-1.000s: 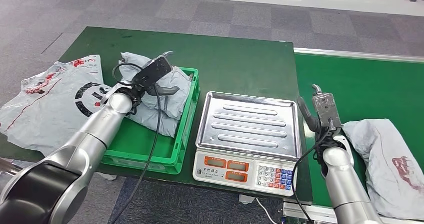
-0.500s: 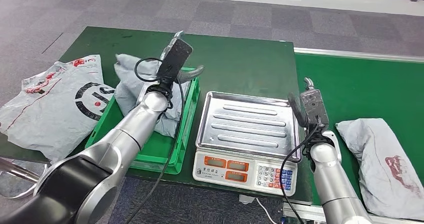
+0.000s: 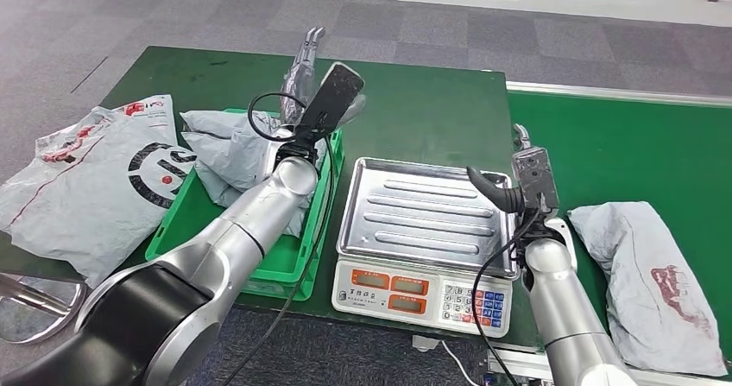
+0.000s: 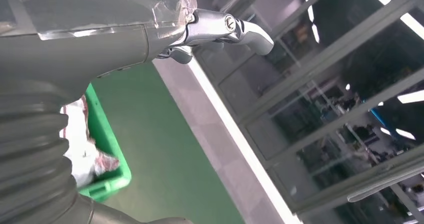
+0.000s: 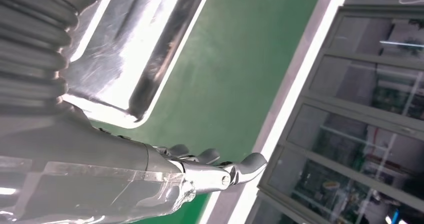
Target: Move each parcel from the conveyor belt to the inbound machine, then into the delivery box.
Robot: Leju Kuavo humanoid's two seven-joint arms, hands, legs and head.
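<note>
A grey parcel (image 3: 226, 148) lies crumpled in the green crate (image 3: 259, 269), also seen as the parcel (image 4: 82, 151) in the crate (image 4: 111, 149) in the left wrist view. My left hand (image 3: 326, 99) hangs raised over the crate's far right corner, fingers straight and apart, holding nothing; the same hand (image 4: 115, 28) is wrapped in clear plastic film. A second grey parcel (image 3: 656, 274) with red marks lies on the green conveyor belt (image 3: 621, 161). My right hand (image 3: 528, 177) hovers between it and the scale (image 3: 427, 230), thumb out over the tray (image 5: 125, 48), empty.
A large white bag (image 3: 86, 179) with a black ring logo lies on the green table (image 3: 414, 110) left of the crate. The scale's keypad faces the table's near edge. Grey carpet floor lies beyond.
My left hand has risen from the parcel in the crate and swung right, now empty. My right hand moved slightly left toward the scale. The belt parcel has shifted a little left.
</note>
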